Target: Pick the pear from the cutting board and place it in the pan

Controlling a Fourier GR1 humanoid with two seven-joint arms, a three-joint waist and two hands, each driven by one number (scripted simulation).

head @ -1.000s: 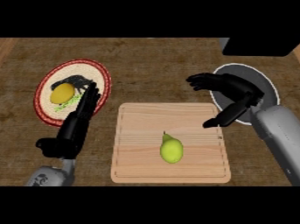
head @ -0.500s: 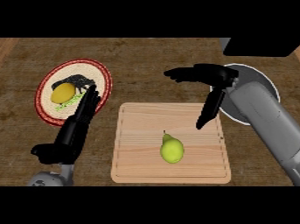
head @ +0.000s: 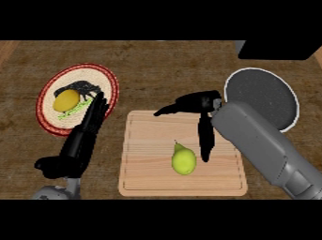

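pear on the cutting board, right hand open just beside it

the yellow-green pear [head: 183, 159] lies on the wooden cutting board [head: 142, 178], long axis up-down in view, narrow stem end pointing away from the robot. the dark pan [head: 260, 93] holds nothing visible; the red-rimmed plate [head: 108, 77] carries a yellow food item. the right hand [head: 203, 117] has straight fingers; the left hand [head: 80, 140] rests open.
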